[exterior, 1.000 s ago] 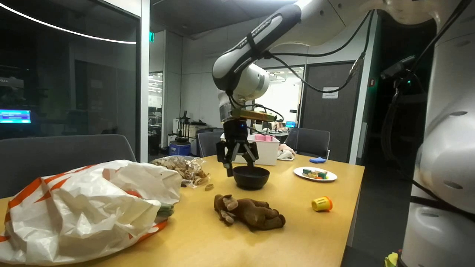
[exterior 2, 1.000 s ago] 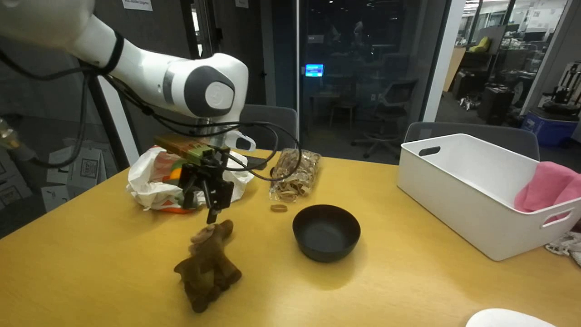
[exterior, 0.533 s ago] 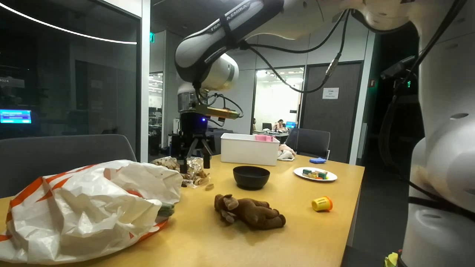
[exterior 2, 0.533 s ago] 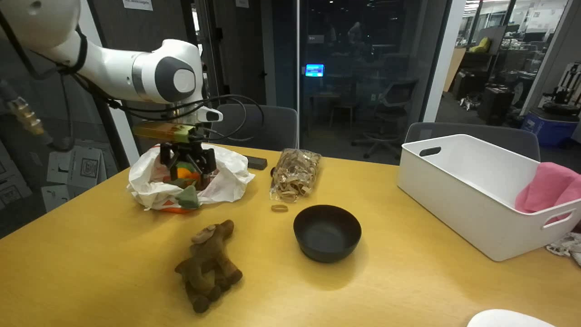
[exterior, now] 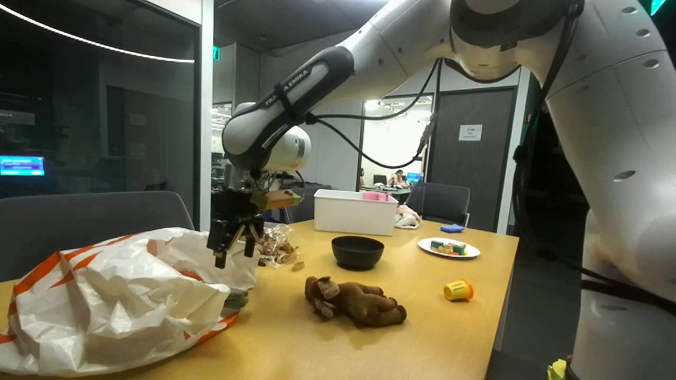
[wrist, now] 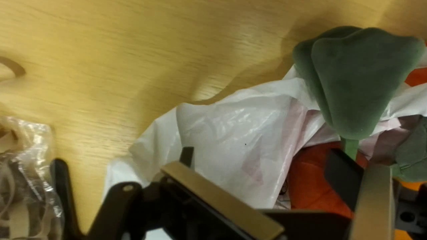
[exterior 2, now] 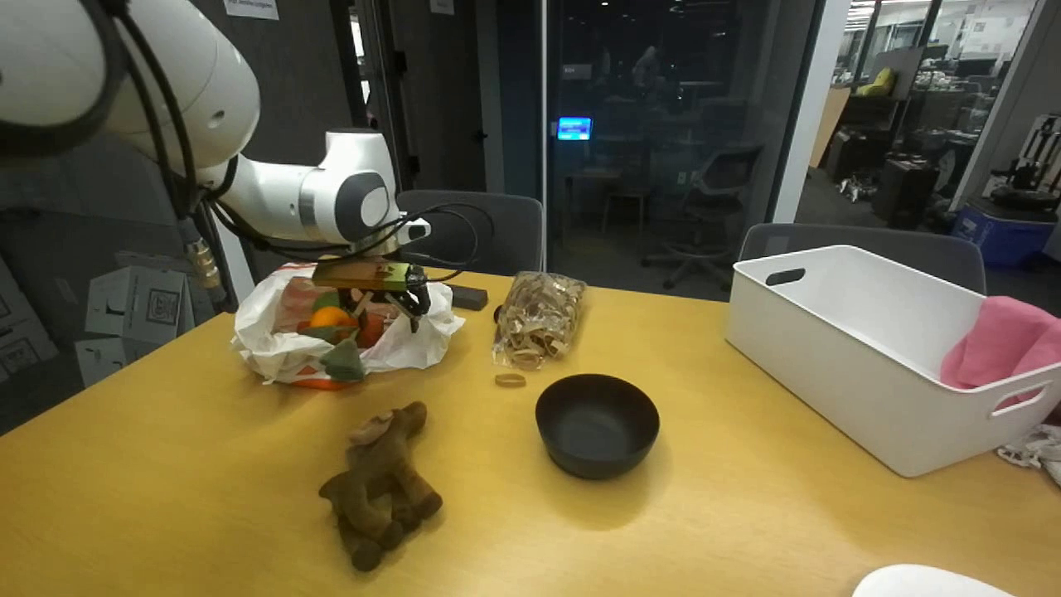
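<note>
White and crumpled, the bag (wrist: 230, 140) lies on the counter (wrist: 100, 66), a green piece (wrist: 360, 83) poking from its mouth, while the jaws gape wide above the bag, gripping nothing I can see, and its slack plastic could snag if they dip lower.

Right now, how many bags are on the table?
2: the white bag, below the open gripper, and the clear bag beside the white one. Others may be hidden.
</note>
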Controlling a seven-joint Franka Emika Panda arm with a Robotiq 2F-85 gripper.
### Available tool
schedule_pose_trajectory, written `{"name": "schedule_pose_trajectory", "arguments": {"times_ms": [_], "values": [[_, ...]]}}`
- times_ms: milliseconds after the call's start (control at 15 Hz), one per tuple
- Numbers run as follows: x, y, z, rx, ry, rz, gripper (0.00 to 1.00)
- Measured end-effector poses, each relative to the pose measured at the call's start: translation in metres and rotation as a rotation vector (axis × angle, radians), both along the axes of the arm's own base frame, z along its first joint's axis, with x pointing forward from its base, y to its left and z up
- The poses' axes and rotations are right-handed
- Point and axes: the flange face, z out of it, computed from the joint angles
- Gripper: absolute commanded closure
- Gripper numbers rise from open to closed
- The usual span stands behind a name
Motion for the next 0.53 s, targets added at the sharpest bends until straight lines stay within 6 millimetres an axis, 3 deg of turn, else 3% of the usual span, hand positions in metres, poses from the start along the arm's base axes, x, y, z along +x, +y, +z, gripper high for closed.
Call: {"name": "schedule_pose_trajectory", "arguments": {"times_ms": [267, 533], "values": [[0.008, 0.037, -0.030, 0.072, 0.011, 0.069, 0.00], [0.017, 0.080, -0.032, 0.127, -0.011, 0.136, 0.00]]}}
